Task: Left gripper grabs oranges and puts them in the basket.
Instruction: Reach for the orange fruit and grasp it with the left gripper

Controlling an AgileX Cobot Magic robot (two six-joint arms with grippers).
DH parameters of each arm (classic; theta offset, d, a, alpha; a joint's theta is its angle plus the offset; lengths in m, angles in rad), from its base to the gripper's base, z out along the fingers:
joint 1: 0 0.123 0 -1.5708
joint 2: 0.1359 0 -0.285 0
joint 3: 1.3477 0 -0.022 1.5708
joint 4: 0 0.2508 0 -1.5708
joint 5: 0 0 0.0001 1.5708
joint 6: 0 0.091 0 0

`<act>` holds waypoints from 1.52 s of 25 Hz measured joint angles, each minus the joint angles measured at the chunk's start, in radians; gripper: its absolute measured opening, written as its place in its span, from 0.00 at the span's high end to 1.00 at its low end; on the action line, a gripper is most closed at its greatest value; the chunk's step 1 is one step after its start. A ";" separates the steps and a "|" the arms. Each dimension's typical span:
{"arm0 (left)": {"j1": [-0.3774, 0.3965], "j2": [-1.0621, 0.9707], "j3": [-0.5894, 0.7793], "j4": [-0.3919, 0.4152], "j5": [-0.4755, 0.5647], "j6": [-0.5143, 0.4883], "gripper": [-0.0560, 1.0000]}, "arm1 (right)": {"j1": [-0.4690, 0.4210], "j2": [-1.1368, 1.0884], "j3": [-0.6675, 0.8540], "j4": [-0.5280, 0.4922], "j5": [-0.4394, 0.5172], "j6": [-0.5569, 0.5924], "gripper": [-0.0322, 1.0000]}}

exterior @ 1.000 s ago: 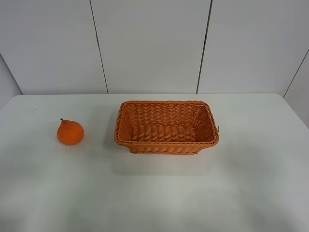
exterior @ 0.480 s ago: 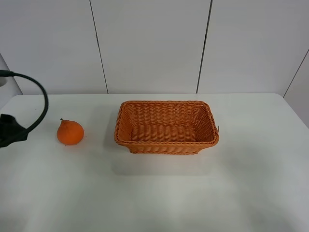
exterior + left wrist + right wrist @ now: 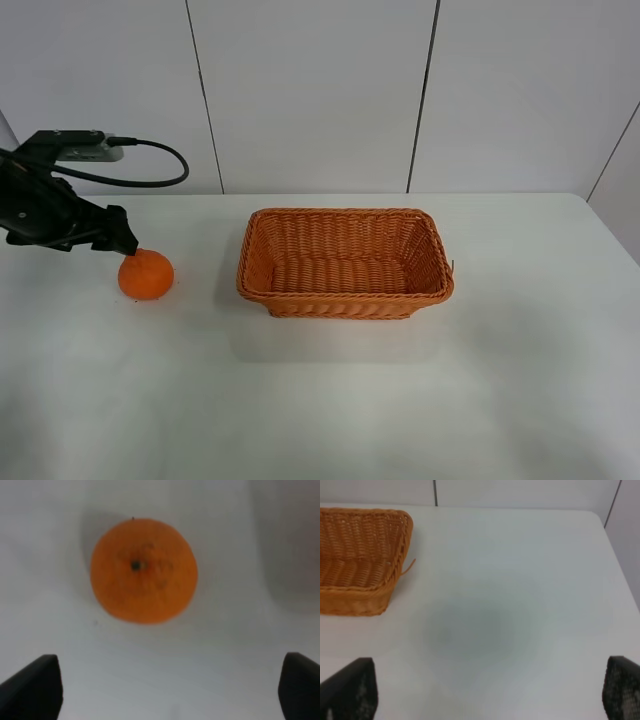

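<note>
Shows a pale panelled wall (image 3: 310, 90) behind a white table (image 3: 420, 400). Sets the woven orange-brown basket (image 3: 345, 300) upright on that table, a little right of centre in the exterior high view, open side up. Finds the black left arm (image 3: 40, 210) at the left edge of the same view, a cable (image 3: 160, 165) looping off its top, and the left gripper (image 3: 118, 243) just above and behind the fruit; cannot tell from there whether claw and fruit touch. Catches, through the left wrist camera, its dark fingertips (image 3: 35, 687) spread wide and released, clasping nothing. Gives the right gripper (image 3: 485, 690) the same look in the right wrist view: fingers far apart, grasping nothing, above bare table with a corner of the basket near. Places the orange (image 3: 146, 275) on the table well to the left of the basket, outside it, ahead of the left fingertips and between their lines, stem spot facing the wrist lens.
</note>
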 joint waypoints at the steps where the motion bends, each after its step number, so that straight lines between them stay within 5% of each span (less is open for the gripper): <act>1: 0.000 0.037 -0.024 -0.001 0.000 0.001 0.04 | 0.000 0.000 0.000 0.000 0.000 0.000 0.30; 23: 0.000 0.427 -0.206 -0.007 -0.049 0.044 0.05 | 0.000 0.000 0.000 0.000 0.000 0.000 0.30; 27: 0.000 0.427 -0.207 -0.007 -0.056 0.044 0.21 | 0.000 0.000 0.000 0.000 0.000 0.000 0.30; 33: 0.000 0.427 -0.207 -0.007 -0.060 0.056 0.75 | 0.000 0.000 0.000 0.000 0.000 0.000 0.30; 38: 0.000 0.425 -0.212 -0.007 -0.049 0.100 0.77 | 0.000 0.000 0.000 0.000 0.000 0.000 0.30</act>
